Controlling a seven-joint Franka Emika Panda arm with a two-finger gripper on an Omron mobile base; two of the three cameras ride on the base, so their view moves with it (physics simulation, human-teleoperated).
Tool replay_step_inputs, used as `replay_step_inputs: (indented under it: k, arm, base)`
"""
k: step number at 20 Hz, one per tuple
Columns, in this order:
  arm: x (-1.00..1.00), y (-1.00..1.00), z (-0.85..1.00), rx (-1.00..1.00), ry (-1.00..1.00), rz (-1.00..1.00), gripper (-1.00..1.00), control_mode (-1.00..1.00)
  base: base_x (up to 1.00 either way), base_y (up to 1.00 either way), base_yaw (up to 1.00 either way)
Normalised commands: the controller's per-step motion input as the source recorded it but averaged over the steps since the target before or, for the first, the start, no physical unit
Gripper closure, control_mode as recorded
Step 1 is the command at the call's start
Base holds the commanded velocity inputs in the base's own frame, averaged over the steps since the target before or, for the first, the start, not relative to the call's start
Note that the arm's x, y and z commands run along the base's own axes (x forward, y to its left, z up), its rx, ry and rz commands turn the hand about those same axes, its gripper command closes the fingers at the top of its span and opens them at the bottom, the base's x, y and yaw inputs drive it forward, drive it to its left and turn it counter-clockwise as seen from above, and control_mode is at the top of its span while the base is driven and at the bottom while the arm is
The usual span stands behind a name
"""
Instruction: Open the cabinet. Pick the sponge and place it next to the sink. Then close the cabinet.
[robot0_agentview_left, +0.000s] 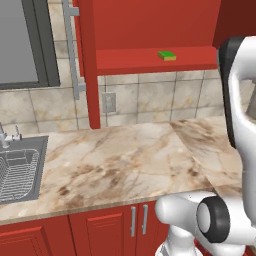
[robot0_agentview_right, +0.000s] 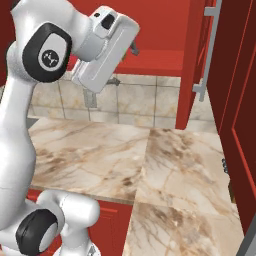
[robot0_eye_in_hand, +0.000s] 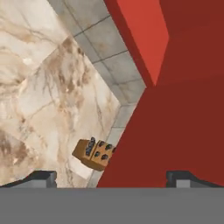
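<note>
From the left base view, you have the cabinet (robot0_agentview_left: 150, 30) already open: its door stands swung out edge-on at the left, the long silver handle (robot0_agentview_left: 73, 47) facing you. The sponge (robot0_agentview_left: 167, 55) lies flat on the cabinet's bottom shelf, toward the right end and near the front edge, which should leave you room to come in from the front. The sink (robot0_agentview_left: 20, 170) sits at the counter's left end, its wire rack inside, so the bare counter (robot0_agentview_left: 120, 160) just beside its right rim looks like your drop spot.

From the right base view, the arm is raised with the hand tipped toward the cabinet opening; the other door (robot0_agentview_right: 235, 100) hangs open at the right edge, clear of your path. The sponge is hidden behind the hand here.

In the hand view, the gripper (robot0_eye_in_hand: 111, 177) has its fingertips spread wide with nothing between them. You are looking down past the red cabinet underside at the counter's back corner, where a small brown studded block (robot0_eye_in_hand: 94, 154) stands by the wall. Judging by this, the reach to the sponge is not yet made.
</note>
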Motion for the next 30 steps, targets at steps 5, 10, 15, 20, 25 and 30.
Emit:
replay_step_inputs:
  k: [5,10,15,20,25,30]
  arm:
    - [0.00,0.29,-0.03,0.44,-0.27,-0.22,-1.00,-1.00]
    - [0.00,0.42,-0.51,0.29,-0.32,-0.20,-1.00,-1.00]
    - [0.06,0.58,-0.18,0.23,-0.41,-0.16,-1.00,-1.00]
    - [0.08,0.36,0.00,0.33,-0.31,-0.10,-1.00,-1.00]
    - [0.05,0.10,0.13,0.23,-0.06,-0.02,-1.00,-1.00]
    - [0.15,0.15,0.12,0.19,0.00,0.04,-1.00,-1.00]
  base:
    - [0.00,0.00,0.00]
    - [0.00,0.00,0.00]
    - [0.00,0.00,0.00]
    - [0.00,0.00,0.00]
    - [0.00,0.00,0.00]
    - [0.00,0.00,0.00]
